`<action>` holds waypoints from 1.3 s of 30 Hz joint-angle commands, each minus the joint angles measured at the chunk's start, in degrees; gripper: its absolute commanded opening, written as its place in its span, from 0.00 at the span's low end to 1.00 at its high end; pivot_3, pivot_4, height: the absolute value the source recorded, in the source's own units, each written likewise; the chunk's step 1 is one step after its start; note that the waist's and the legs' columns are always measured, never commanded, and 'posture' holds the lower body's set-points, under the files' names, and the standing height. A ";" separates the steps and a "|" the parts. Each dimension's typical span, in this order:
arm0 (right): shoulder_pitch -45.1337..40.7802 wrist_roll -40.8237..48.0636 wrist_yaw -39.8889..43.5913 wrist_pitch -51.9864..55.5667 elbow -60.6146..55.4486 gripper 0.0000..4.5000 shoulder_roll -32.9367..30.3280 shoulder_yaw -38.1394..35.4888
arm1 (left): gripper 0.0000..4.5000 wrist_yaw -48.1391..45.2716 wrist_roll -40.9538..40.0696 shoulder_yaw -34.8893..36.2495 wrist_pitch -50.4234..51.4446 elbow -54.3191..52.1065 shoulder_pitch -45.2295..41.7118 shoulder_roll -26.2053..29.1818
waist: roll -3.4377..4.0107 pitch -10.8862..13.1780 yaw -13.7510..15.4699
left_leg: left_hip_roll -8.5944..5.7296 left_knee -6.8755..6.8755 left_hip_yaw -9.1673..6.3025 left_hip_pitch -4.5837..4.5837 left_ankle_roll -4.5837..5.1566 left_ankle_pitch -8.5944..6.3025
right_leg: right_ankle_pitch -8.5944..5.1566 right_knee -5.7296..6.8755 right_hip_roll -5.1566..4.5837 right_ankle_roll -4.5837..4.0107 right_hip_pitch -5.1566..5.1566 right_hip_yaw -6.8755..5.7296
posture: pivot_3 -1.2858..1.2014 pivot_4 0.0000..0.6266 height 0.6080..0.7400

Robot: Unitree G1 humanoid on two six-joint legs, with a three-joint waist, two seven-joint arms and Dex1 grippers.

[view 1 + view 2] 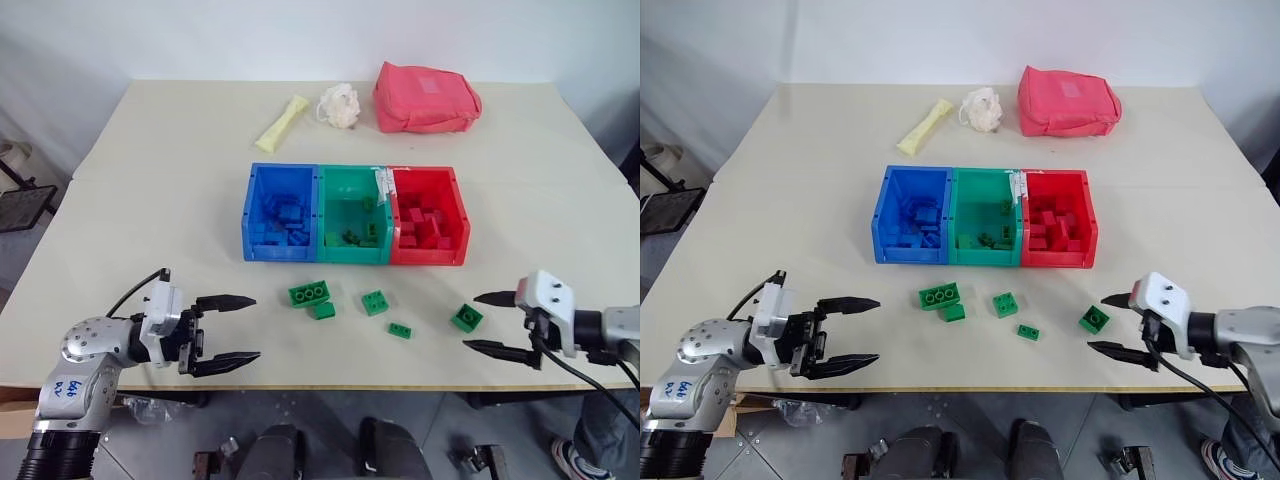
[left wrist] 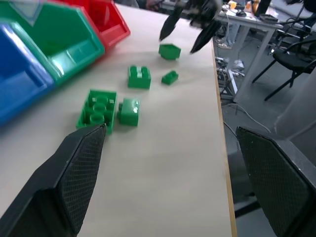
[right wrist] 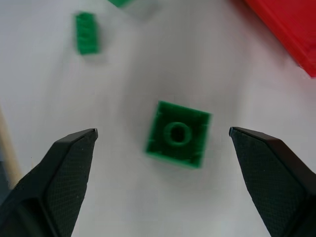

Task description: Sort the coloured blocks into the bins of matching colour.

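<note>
Three joined bins stand mid-table: blue (image 1: 275, 250), green (image 1: 355, 252) and red (image 1: 430, 256), each with bricks inside. Several loose green blocks lie in front of them: a long upside-down brick (image 1: 309, 292) with a tiny one (image 1: 322, 311) beside it, a square one (image 1: 375, 302), a small flat one (image 1: 400, 330) and a square one (image 1: 466, 317) at the right. My right gripper (image 1: 470, 321) is open, and that right-hand square block (image 3: 178, 134) lies on the table just past its fingertips. My left gripper (image 1: 256, 328) is open and empty, left of the long brick (image 2: 97, 107).
A pale yellow stick (image 1: 283, 122), a white fluffy ball (image 1: 340, 105) and a red fabric pouch (image 1: 425, 97) lie at the table's far side. The table's front edge (image 1: 330, 385) runs just below both grippers. Chairs and a desk (image 2: 276, 44) stand beyond the table's right side.
</note>
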 commanded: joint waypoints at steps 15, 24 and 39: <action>-4.38 1.94 -4.63 1.77 -4.17 0.32 2.18 -0.99 | 1.00 1.63 0.57 -1.31 -2.69 1.30 -2.31 -1.58 | 0.05 0.01 0.10 | 0.00 0.01 0.05 -0.02 0.00 0.00 | 0.00 0.06 0.33 0.00 -0.02 -0.14 | 0.52 0.24 1.00; -22.85 5.49 -10.48 9.00 -8.76 0.32 9.05 5.16 | 1.00 1.13 1.89 -3.22 -5.94 6.64 -6.80 -3.61 | 0.04 0.01 -0.17 | 0.02 0.02 0.09 -0.01 -0.02 0.00 | 0.00 0.12 0.36 0.00 -0.09 -0.15 | 0.52 0.24 1.00; -46.13 -7.40 -17.14 -1.74 18.51 0.78 28.52 16.68 | 1.00 0.29 4.11 -4.51 -14.27 13.96 -12.17 -7.29 | 0.04 0.01 -1.34 | -0.10 0.01 -0.04 -0.06 -0.01 -0.01 | 0.00 0.49 0.40 0.00 -0.22 -0.31 | 0.52 0.24 1.00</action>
